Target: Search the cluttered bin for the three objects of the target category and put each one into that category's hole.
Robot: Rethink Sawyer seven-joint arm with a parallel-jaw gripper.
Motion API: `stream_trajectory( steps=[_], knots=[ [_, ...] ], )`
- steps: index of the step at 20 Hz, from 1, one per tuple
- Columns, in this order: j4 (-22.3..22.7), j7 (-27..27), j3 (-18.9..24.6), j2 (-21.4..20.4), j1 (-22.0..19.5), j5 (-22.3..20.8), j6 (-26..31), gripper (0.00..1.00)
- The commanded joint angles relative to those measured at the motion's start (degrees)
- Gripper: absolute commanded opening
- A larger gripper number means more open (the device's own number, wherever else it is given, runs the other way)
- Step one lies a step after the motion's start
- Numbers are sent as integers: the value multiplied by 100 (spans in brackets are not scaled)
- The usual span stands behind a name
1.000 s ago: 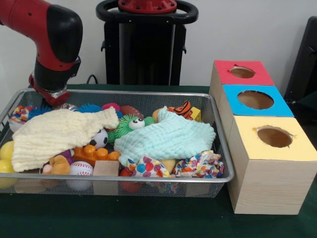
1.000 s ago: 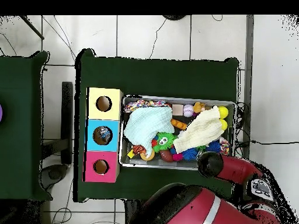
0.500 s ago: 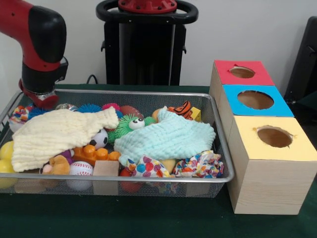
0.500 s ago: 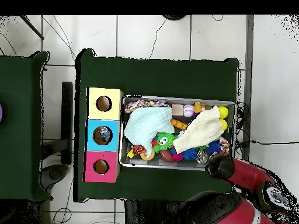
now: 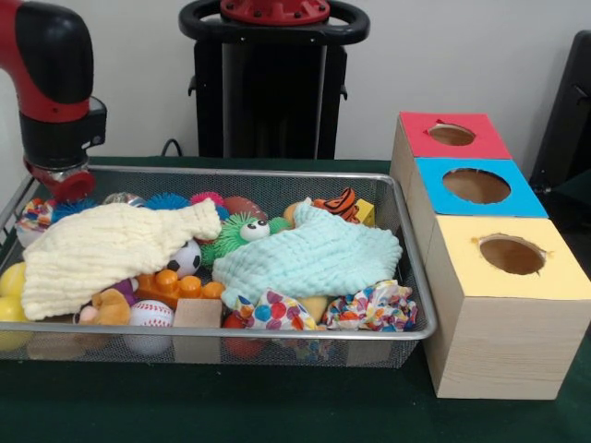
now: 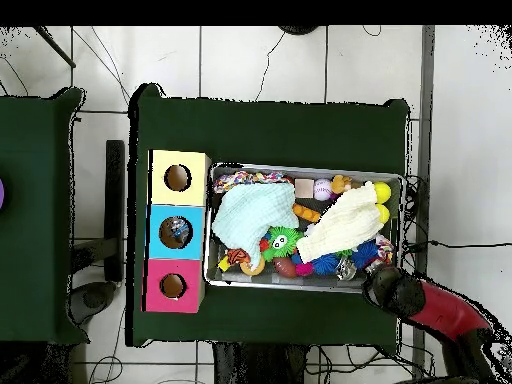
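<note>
Overhead, the arm (image 6: 440,308) reaches in from the lower right, its end at the bin's (image 6: 300,285) corner. From the front, the gripper (image 5: 63,183) hangs at the far left end of the bin (image 5: 420,277), down below the rim; whether the jaws are open or closed cannot be told, and nothing shows in them.

The wire bin sits on the green surface (image 5: 277,406), packed with toys. A cream cloth (image 5: 111,249) covers the left half and a mint cloth (image 5: 309,258) the right. Between them sits a green fuzzy toy with eyes (image 5: 242,233). Along the front lie a baseball (image 5: 150,315), a wood block (image 5: 198,314), an orange brick (image 5: 175,284) and patterned fabric pieces (image 5: 369,309). Yellow balls (image 5: 11,293) press the left end. A blue spiky ball (image 5: 168,200) lies at the back.

Beside the bin stand three boxes in a row, each with a round hole: red (image 5: 452,135), blue (image 5: 476,185), yellow (image 5: 511,254). Which toys belong to the target category cannot be told.
</note>
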Motion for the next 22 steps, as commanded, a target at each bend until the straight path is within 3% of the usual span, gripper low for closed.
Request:
stream_trajectory(
  steps=[1, 6, 11, 17, 22],
  knots=[
    [563, -852, 1787, 528, -395, -654, -479, 0],
    [667, -661, 1932, 474, -471, -827, -471, 0],
    [671, -232, 1536, 258, -30, -1004, -573, 0],
    [864, 325, 1216, 60, 315, -871, -782, 0],
    [947, 426, 1152, -58, 427, -736, -791, 0]
  ],
)
